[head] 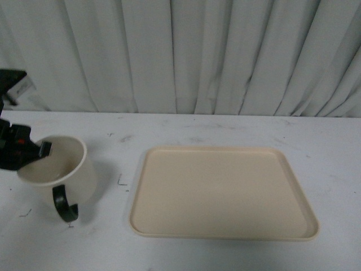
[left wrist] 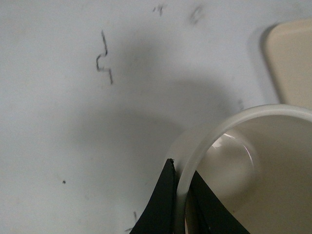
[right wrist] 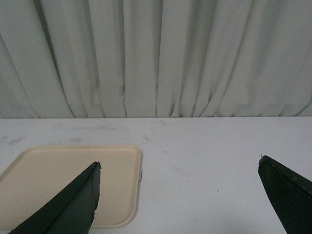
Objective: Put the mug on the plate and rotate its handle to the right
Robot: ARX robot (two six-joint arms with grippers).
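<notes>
A pale pleated curtain fills the background behind a white table that carries faint scuffs.

The beige rectangular plate, with rounded corners and a low rim, lies flat on the table. It is well to the right of the left gripper and has nothing on it. In the right wrist view the plate sits ahead of the right gripper and off toward the robot's left, with one black finger overlapping its near edge in the picture.

The cream mug is at the left gripper, off the plate and to the left of it, with a strip of bare table between them. Its open mouth faces up. Whether its base rests on the table cannot be told.

The left gripper is clamped on the mug's rim. In the left wrist view one black finger presses the outside of the wall and the other sits inside the cup, with the rim pinched between them.

The right gripper is spread wide and holds nothing, its two fingers far apart over bare table.

The dark handle sticks out from the mug's near side, toward the robot, below the left gripper's grip point in the front view.

A small pen squiggle marks the table beside the mug, between it and the plate.
</notes>
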